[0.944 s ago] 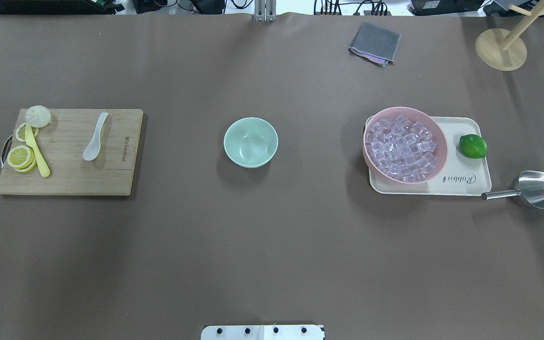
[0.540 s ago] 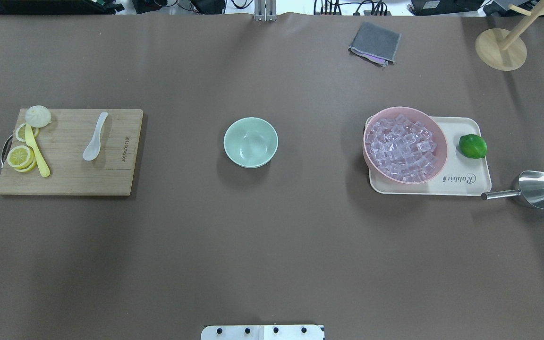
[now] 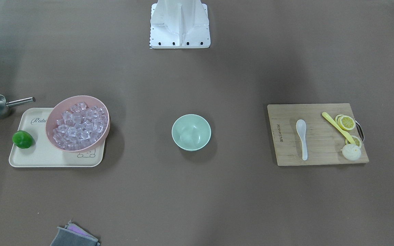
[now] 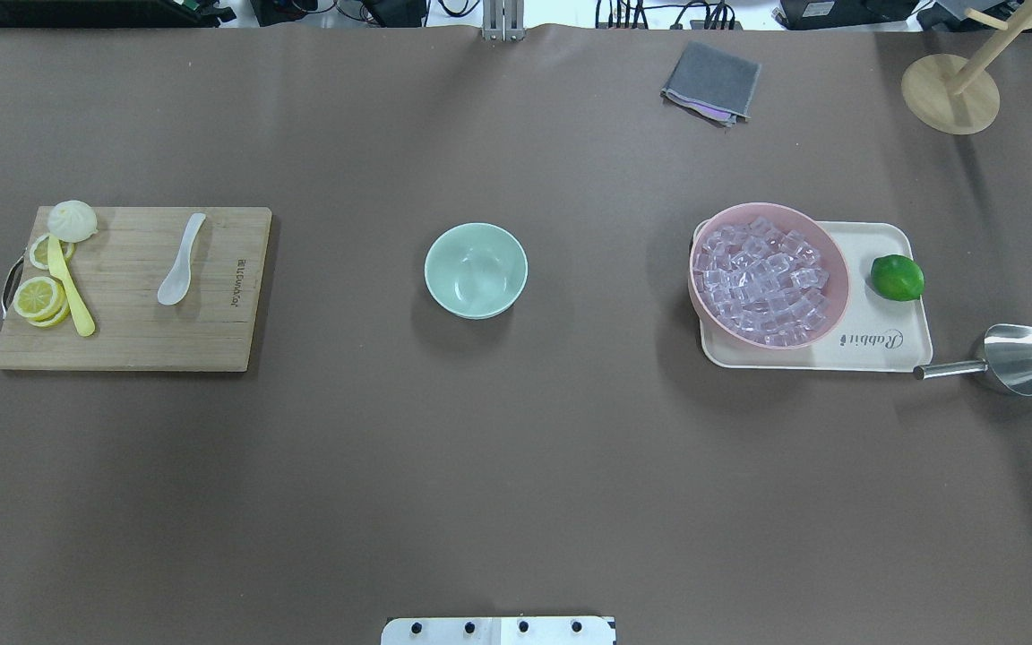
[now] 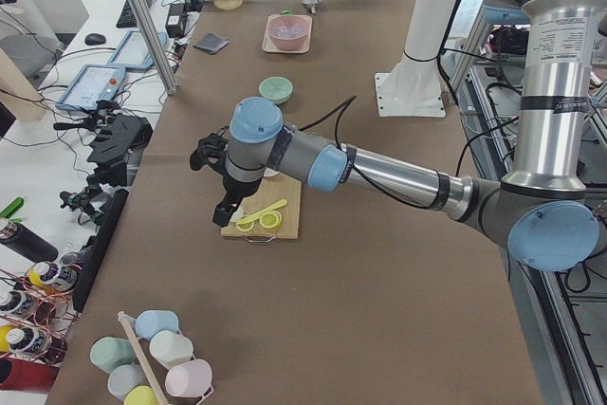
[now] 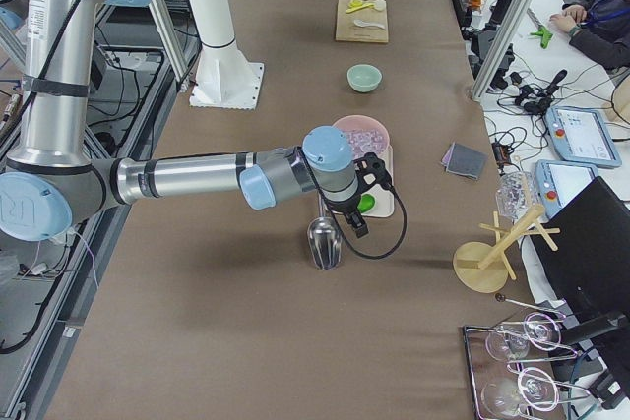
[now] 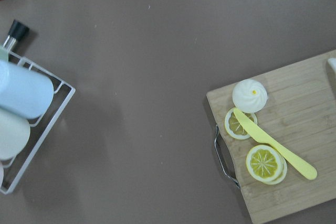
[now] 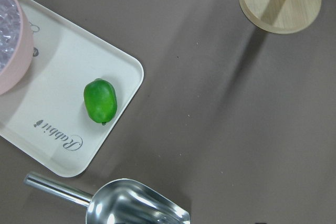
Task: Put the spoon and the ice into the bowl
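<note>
The white spoon (image 4: 180, 260) lies on a wooden cutting board (image 4: 131, 345) at the table's left; it also shows in the front view (image 3: 301, 138). The mint-green bowl (image 4: 476, 270) stands empty at the table's middle. The ice (image 4: 762, 278) fills a pink bowl (image 4: 841, 285) on a cream tray at the right. My left gripper (image 5: 226, 213) hangs above the board's outer end, and it is open. My right gripper (image 6: 354, 221) hangs by the tray's outer end, above a metal scoop (image 6: 323, 241), and it is open too.
Lemon slices (image 4: 39, 298), a yellow knife (image 4: 69, 296) and a white bun (image 4: 72, 219) lie on the board. A lime (image 4: 897, 277) sits on the tray (image 4: 874, 354). A grey cloth (image 4: 711, 81) and a wooden stand (image 4: 950, 93) are at the far side. A cup rack (image 7: 23, 114) stands beyond the board.
</note>
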`<state>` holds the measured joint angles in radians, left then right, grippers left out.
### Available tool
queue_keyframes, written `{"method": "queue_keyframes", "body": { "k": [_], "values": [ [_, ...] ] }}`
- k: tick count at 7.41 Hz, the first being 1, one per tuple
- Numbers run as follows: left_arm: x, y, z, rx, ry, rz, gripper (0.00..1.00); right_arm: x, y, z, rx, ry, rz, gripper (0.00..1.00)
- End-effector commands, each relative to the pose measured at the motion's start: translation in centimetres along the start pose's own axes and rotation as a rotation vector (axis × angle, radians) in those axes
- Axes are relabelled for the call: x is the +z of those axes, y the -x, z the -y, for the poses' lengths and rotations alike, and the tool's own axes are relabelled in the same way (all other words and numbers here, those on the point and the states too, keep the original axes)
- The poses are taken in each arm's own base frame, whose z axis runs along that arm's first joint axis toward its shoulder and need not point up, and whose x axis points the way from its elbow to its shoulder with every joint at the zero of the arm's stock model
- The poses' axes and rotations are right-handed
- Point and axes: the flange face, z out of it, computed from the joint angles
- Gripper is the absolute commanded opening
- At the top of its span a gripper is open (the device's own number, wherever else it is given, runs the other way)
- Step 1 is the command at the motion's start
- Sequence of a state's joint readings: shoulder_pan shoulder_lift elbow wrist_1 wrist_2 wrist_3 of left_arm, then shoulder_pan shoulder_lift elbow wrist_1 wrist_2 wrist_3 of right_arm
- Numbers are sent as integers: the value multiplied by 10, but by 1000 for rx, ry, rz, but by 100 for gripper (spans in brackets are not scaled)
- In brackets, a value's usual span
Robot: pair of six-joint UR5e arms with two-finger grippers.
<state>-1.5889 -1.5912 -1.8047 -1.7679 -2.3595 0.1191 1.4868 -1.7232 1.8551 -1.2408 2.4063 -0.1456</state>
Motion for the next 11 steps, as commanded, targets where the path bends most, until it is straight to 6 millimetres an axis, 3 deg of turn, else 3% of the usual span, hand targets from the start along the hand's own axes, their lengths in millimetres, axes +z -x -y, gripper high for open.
{"method": "queue_keyframes", "body": {
  "k": [1, 2, 3, 4, 5, 7, 9, 11],
  "values": [
    [13, -12, 14, 37, -25, -74, 99, 16, 29, 41, -78, -17, 28, 99],
    [38, -56, 52, 73, 0, -117, 99, 31, 52, 63, -25, -4, 56, 99],
    [74, -89, 74, 34, 50, -161, 99, 54, 86, 92, 51, 10, 46, 99],
    [96, -109, 85, -59, 90, -179, 99, 75, 120, 113, 95, 11, -1, 99],
    [114, -127, 86, -121, 126, -184, 99, 83, 144, 123, 181, 8, -1, 99],
    [143, -180, 110, -260, 144, -120, 98, 101, 200, 157, 333, 22, 56, 99],
    [185, -230, 129, -311, 158, -73, 98, 113, 239, 189, 451, 35, -6, 99],
    [244, -252, 128, -343, 116, -69, 98, 125, 279, 213, 514, 42, -62, 98]
  ]
}}
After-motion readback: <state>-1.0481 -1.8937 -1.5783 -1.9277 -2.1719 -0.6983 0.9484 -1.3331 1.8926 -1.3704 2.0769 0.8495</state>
